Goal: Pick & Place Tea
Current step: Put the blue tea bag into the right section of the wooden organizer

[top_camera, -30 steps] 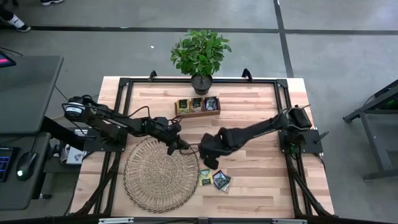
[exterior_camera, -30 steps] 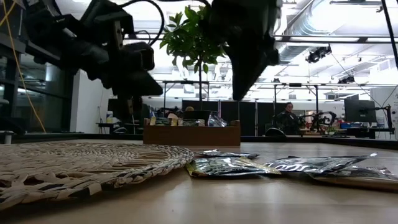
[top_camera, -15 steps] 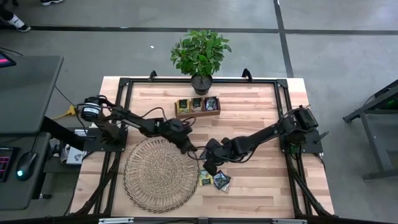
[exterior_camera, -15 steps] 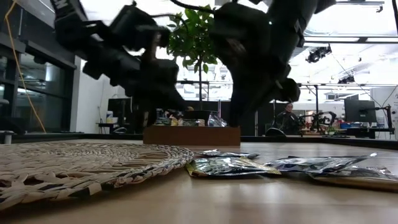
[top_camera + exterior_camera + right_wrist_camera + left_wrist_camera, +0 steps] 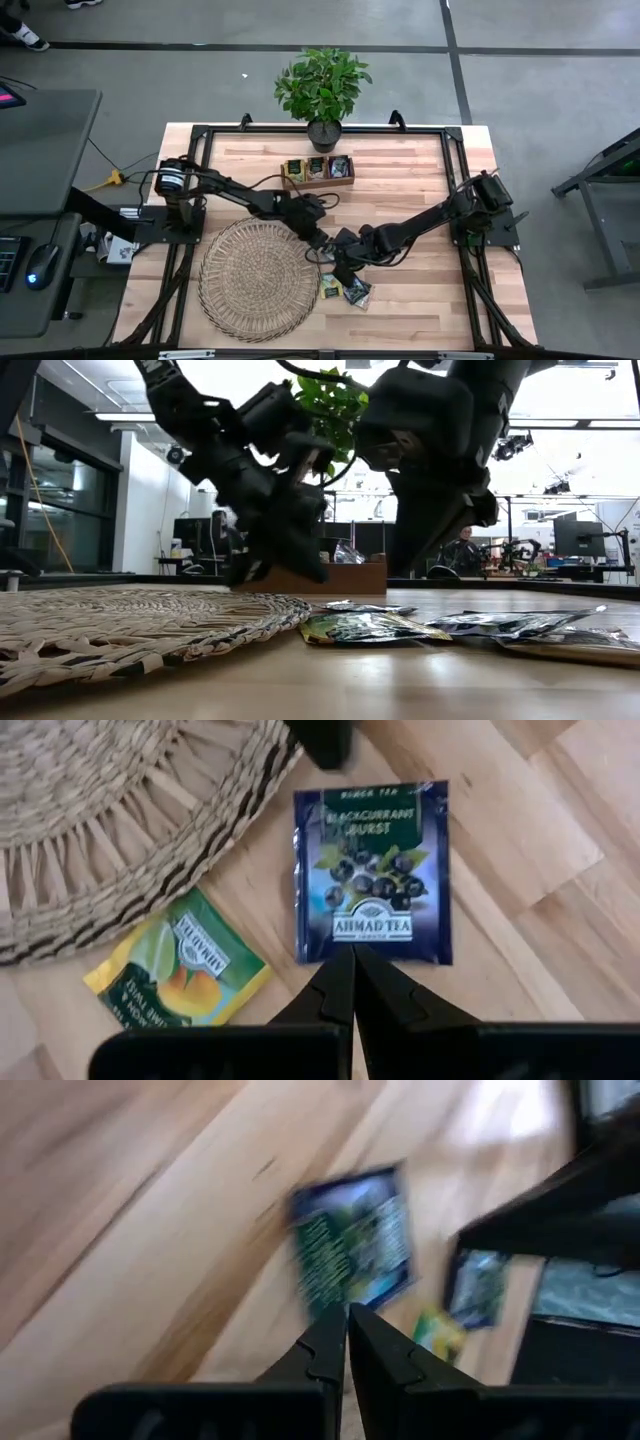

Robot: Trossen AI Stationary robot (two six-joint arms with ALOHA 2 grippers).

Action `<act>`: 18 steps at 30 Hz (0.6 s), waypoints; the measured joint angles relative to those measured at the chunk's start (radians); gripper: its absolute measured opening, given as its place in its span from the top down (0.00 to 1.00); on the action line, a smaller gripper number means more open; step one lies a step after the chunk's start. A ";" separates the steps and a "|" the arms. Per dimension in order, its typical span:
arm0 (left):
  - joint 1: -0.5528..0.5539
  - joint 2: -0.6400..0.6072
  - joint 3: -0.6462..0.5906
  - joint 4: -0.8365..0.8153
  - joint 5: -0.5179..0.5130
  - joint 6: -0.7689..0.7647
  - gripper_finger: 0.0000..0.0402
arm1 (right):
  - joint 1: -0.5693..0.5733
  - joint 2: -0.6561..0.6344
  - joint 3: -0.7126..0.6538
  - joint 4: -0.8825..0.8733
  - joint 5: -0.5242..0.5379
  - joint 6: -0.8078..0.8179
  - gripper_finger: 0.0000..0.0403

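High view: wooden worktop (image 5: pixel 400 300) w/ black frame. Round wicker mat (image 5: pixel 258 278) at front-left. Wooden tray (image 5: pixel 317 170) near the back edge holds sachets; potted plant (image 5: pixel 322 88) behind it. Left arm reaches from the left, its left pincer (image 5: pixel 322 240) just off the mat's right rim. Right arm reaches from the right, its right pincer (image 5: pixel 343 272) just above the loose tea sachets (image 5: pixel 344 289), which lie flat in a small cluster right of the mat, near the front.

Low view: sachets (image 5: pixel 400 626) lie flat on the worktop beside the mat's edge (image 5: pixel 150 622); both arms hang low over them, tray behind.

Left wrist view: left pincer (image 5: pixel 347 1320), tips together, nothing between them; blurred. Navy sachet (image 5: pixel 353 1245) just past the tips, flat, tilted.

Right wrist view: right pincer (image 5: pixel 352 958), tips together, empty, at the lower edge of the navy blackcurrant sachet (image 5: pixel 372 870). That sachet is flat, print side up, its slightly longer axis running away from the pincer. Yellow-green sachet (image 5: pixel 180 960) beside it, turned diagonal, touching the mat rim (image 5: pixel 120 830).
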State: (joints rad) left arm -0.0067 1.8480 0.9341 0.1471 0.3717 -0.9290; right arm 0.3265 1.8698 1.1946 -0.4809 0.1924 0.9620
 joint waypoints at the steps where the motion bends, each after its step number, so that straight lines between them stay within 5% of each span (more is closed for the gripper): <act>1: 0.000 0.014 0.011 0.017 -0.001 -0.007 0.96 | 0.002 0.000 0.000 -0.001 -0.002 -0.004 1.00; 18: 0.000 0.030 0.015 -0.033 -0.065 -0.022 0.96 | -0.012 0.000 0.000 0.015 -0.002 -0.047 1.00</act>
State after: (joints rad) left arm -0.0067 1.8782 0.9489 0.1137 0.3066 -0.9508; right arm 0.3141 1.8698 1.1946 -0.4663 0.1905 0.9154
